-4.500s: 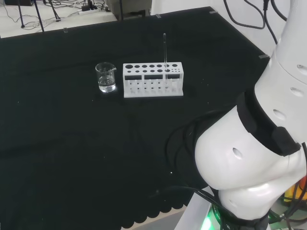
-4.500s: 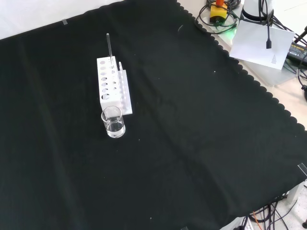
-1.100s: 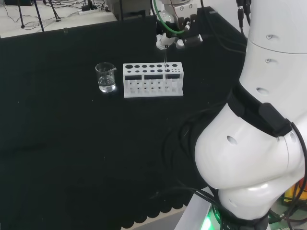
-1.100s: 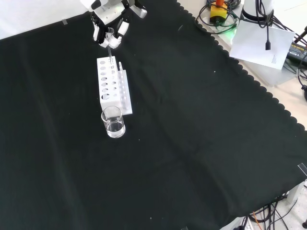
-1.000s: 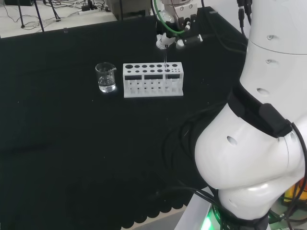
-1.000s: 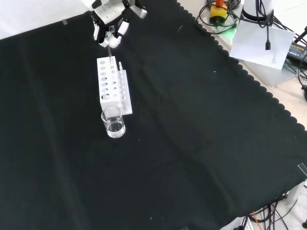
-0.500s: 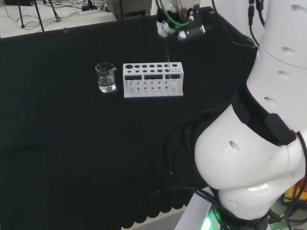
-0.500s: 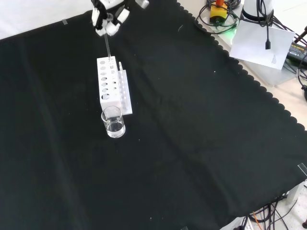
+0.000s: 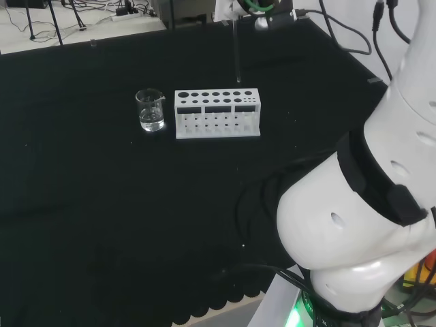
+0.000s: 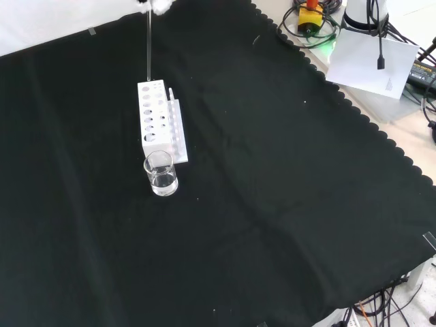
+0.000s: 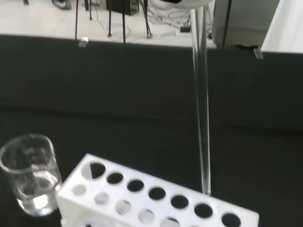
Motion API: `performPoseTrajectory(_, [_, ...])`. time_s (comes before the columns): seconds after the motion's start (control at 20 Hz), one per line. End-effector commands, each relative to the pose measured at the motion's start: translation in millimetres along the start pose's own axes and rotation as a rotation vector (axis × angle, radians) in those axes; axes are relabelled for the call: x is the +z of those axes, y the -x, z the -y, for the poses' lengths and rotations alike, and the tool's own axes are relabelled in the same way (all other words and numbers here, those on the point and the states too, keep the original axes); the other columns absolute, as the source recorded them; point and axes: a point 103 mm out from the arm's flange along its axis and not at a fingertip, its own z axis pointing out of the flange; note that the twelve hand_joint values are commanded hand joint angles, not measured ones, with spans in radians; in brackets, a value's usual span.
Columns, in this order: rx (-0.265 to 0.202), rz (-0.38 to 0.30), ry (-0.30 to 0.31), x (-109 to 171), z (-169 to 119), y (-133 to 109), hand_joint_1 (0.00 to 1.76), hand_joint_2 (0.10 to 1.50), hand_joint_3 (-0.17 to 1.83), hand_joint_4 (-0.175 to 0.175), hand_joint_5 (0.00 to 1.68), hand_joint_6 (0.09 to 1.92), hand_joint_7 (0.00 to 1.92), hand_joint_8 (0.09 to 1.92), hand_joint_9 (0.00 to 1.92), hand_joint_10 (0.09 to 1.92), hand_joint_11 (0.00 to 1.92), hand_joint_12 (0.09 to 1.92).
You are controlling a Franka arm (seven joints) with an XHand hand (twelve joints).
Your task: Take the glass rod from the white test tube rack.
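Thin clear glass rod [image 11: 202,118] hangs vertical, tip just above white plastic test tube rack [image 11: 156,198]; hand [image 10: 159,5] above, grip can't tell.

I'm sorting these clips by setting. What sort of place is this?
Probably a robotics lab set up as a chemistry bench: a white test tube rack, a glass rod, a small beaker on black cloth, cables behind.

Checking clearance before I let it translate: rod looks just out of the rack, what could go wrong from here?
The glass rod has its lower tip just above the white test tube rack; a sideways move now could clip the rack. Held only at its top by the hand, it could swing or slip. The beaker of liquid stands beside the rack.
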Motion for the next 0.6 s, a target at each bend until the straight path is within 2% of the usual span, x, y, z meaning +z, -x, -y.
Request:
performPoseTrajectory(0.05, [-0.005,-0.034,0.035,-25.2,13.3,-14.0,1.27,1.13,0.01,-0.175,0.94,0.76,0.99,1.31,1.55,1.00,1.57,0.82])
performPoseTrajectory(0.6, [-0.028,-0.021,0.049,-38.8,21.8,-25.6,1.27,1.13,0.01,-0.175,0.94,0.76,0.99,1.31,1.55,1.00,1.57,0.82])
